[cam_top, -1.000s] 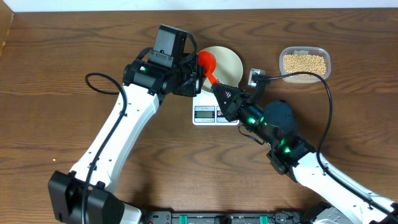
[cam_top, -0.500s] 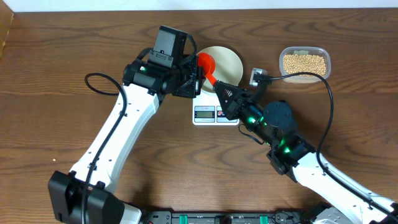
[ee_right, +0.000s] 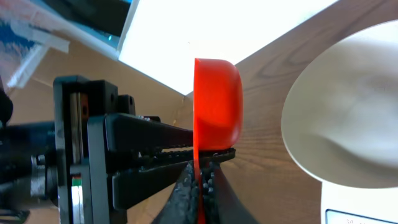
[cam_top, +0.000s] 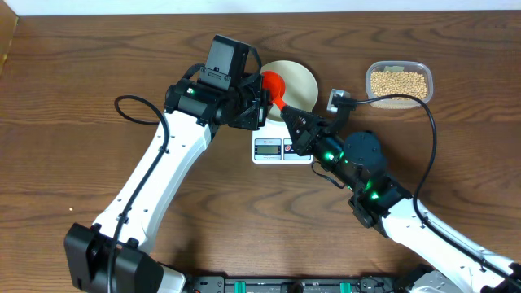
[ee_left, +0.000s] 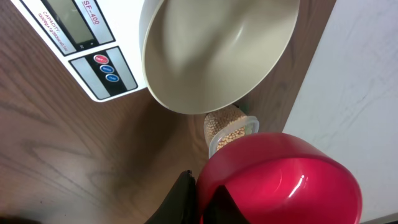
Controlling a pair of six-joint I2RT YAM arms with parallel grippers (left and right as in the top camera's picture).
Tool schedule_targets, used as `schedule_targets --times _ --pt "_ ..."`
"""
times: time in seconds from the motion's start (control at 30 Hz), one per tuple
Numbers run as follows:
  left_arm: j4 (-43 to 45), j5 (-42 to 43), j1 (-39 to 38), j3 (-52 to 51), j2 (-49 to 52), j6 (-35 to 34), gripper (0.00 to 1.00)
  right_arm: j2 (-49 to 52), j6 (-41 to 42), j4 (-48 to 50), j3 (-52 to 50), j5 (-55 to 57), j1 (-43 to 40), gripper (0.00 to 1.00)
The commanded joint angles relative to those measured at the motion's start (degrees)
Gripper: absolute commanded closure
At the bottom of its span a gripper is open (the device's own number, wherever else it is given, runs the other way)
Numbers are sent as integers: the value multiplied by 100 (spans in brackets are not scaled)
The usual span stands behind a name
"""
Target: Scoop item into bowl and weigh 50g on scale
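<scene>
Red scoop [cam_top: 273, 83]: empty, cup over the bowl's left rim.
Left claw [cam_top: 261, 106]: clamped tight on the scoop near its cup.
Right claw [cam_top: 287, 117]: pinched shut on the scoop's handle.
Bowl [cam_top: 305, 80]: empty, sat on the scale [cam_top: 269, 149].
Beans [cam_top: 398, 81]: lay in the clear tub [cam_top: 426, 70], well apart.

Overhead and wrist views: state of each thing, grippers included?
scoop: held by both grippers, no beans visible in it
left gripper: shut on scoop
right gripper: shut on scoop
bowl: empty, on the scale
scale: bowl on it, readout illegible
tub: open, holding beans
</scene>
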Motion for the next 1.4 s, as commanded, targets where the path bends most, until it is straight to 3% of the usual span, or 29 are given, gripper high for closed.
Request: schedule_targets --times 0.0,0.17,0.4,0.63,0.9,1.07,1.23,1.33,1.37 --pt "-37 55 -13 42 22 -4 93 42 -11 -4 92 129 46 99" --pt "-103 52 -13 42 22 -2 92 42 -13 -7 92 168 44 99" --pt "-216 26 -13 42 20 146 37 42 -17 -9 92 339 7 99" --pt "-229 28 -13 42 22 1611 19 35 -197 -39 92 238 -313 99" --pt "-232 -79 -7 42 20 5379 18 -149 -881 -640 92 -662 -1080 99" --pt "-352 -74 -7 42 20 6763 18 -739 -1429 -1401 94 -1088 -1541 99" --pt "-584 -74 -7 44 -39 8081 19 -1646 -1961 -2841 114 -1222 -2052 99" --pt "-807 -79 -7 42 -94 8616 37 -2149 -2181 -3692 114 -1360 -2450 99" --pt "-905 -79 -7 42 -98 8721 51 -2302 -2262 -3947 114 -1421 -2594 99"
